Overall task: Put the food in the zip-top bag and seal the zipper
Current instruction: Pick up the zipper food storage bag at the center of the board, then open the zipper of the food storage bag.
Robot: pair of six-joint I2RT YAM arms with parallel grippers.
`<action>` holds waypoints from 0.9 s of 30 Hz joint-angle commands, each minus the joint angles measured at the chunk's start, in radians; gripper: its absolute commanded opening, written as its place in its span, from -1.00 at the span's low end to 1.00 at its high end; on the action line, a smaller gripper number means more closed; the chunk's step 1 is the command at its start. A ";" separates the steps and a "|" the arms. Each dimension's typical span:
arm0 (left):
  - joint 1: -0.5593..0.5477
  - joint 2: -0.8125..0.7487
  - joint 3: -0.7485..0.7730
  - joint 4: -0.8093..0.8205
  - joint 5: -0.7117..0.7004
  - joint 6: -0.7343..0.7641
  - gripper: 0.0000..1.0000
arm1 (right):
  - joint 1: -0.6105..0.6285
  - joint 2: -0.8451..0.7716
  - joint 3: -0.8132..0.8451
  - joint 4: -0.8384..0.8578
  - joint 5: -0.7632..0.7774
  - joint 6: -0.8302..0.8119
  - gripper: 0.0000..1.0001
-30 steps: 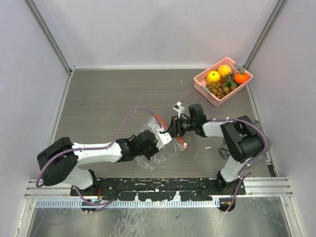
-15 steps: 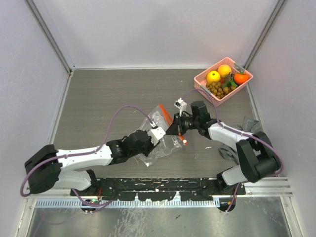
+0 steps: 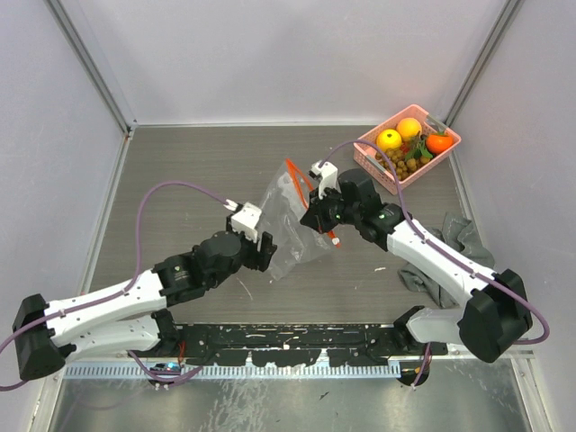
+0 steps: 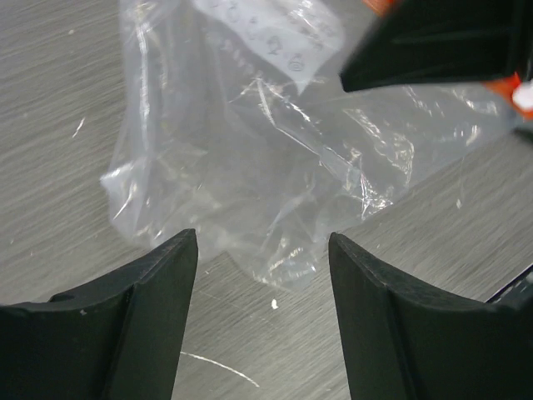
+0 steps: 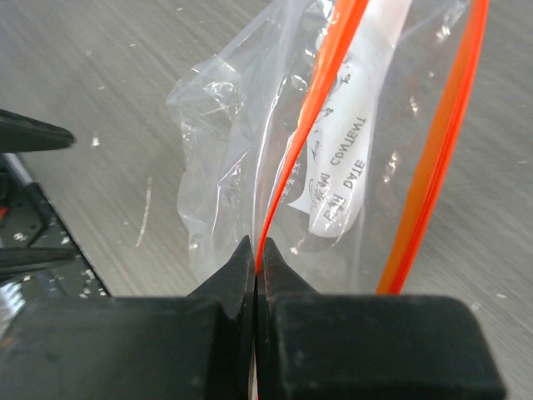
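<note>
Right gripper (image 5: pixel 255 254) clamps the zipper (image 5: pixel 287 183) of the zip-top bag (image 4: pixel 241 158). Left gripper (image 4: pixel 260 243) stands open and empty beside the bag.

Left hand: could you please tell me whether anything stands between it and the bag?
Nothing visible does: the bag is straight ahead of the open left hand, only bare table between; the right hand pinches its orange strip farther on.
</note>
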 commanded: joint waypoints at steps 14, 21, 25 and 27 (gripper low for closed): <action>0.177 -0.058 0.136 -0.117 0.111 -0.512 0.59 | 0.441 0.018 0.166 -0.002 0.979 -0.272 -0.99; 0.192 -0.118 0.085 -0.019 0.095 -0.550 0.67 | 0.516 0.053 0.105 0.081 1.036 -0.269 -0.99; 0.203 -0.125 0.070 0.021 0.078 -0.568 0.67 | 0.550 0.064 0.062 0.130 1.027 -0.259 -0.99; 0.210 -0.119 0.074 0.032 0.074 -0.575 0.68 | 0.565 0.065 0.041 0.150 1.014 -0.243 -0.99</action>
